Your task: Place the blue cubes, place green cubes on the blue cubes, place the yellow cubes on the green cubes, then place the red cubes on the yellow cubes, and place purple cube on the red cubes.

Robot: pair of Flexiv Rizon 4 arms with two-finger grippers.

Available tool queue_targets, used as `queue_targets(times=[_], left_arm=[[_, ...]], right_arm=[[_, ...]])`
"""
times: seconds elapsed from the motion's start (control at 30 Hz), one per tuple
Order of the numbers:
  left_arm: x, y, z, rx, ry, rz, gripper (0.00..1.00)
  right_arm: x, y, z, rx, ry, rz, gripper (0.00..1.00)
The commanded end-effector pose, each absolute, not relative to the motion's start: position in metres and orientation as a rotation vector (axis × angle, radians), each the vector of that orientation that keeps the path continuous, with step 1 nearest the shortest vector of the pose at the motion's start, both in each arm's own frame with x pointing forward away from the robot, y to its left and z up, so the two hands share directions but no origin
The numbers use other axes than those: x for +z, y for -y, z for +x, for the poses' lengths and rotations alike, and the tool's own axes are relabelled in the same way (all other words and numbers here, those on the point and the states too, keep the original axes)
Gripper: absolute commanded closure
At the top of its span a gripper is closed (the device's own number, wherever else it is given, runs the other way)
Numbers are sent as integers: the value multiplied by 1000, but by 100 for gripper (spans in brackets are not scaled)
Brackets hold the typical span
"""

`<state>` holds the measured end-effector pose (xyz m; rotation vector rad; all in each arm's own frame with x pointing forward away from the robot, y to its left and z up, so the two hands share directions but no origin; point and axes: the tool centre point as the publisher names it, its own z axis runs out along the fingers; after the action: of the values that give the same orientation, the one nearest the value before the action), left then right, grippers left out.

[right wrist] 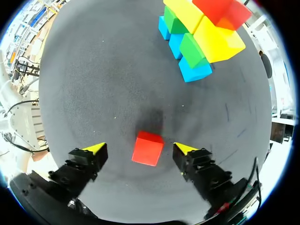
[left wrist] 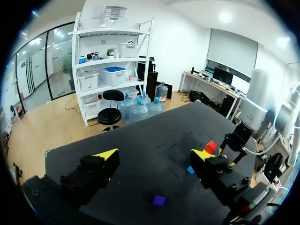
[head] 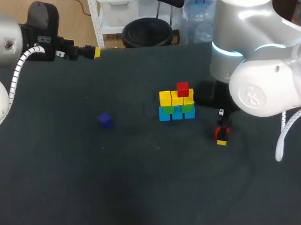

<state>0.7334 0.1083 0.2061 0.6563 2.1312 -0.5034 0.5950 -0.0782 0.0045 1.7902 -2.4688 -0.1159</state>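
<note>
Right arm: the right arm (head: 262, 81) comes in from the right, its large white joint high over the worktop (head: 68, 187), and the wrist points straight down at the surface.
Right claw: the right claw (right wrist: 139, 149) hangs low with its yellow tips apart, one on each side of the loose red cube (right wrist: 147, 148); a gap shows on both sides, so neither finger touches it.
Loose red cube: it lies flat on the worktop, just front-right of the stack and apart from it.
Stack: the blue cubes (head: 177, 114) form the bottom row, the green cubes (head: 168, 110) sit on them, the yellow cubes (head: 165, 98) on those, and the top red cube (head: 182, 88) stands on the yellows toward the right end.
Purple cube: the purple cube (head: 105, 120) sits alone on the worktop, well apart to the left of the stack.
Left arm: the left arm (head: 5, 47) reaches in level from the left, along the far edge.
Left claw: the left claw (left wrist: 155, 154) is raised over the far-left corner, fingers wide apart and holding nothing.
Edges: the stack stands near the middle, well away from every edge; the right claw is between it and the near-right side.
</note>
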Motion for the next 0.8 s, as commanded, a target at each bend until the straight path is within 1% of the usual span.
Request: queue_targets(times=[0.03, 0.1, 0.17, 0.2, 0.23, 0.5, 0.8], left_arm=[[205, -110, 734, -510, -2125, 659, 0], [205, -110, 734, -510, -2125, 659, 0], [205, -110, 734, -510, -2125, 659, 0], [205, -110, 734, -510, -2125, 659, 0], [205, -110, 734, -510, -2125, 659, 0], [205, -110, 734, -510, -2125, 659, 0], [205, -110, 734, -510, -2125, 659, 0]], right_arm=[[2, 78, 598, -118, 2456, 1791, 54], [2, 78, 598, -118, 2453, 1791, 63], [3, 78, 598, -118, 2448, 1794, 84], [3, 78, 598, -119, 2447, 1794, 99], [3, 78, 598, -119, 2445, 1795, 100], [13, 82, 596, -134, 2409, 1816, 100], [63, 83, 596, -125, 2313, 1900, 100]])
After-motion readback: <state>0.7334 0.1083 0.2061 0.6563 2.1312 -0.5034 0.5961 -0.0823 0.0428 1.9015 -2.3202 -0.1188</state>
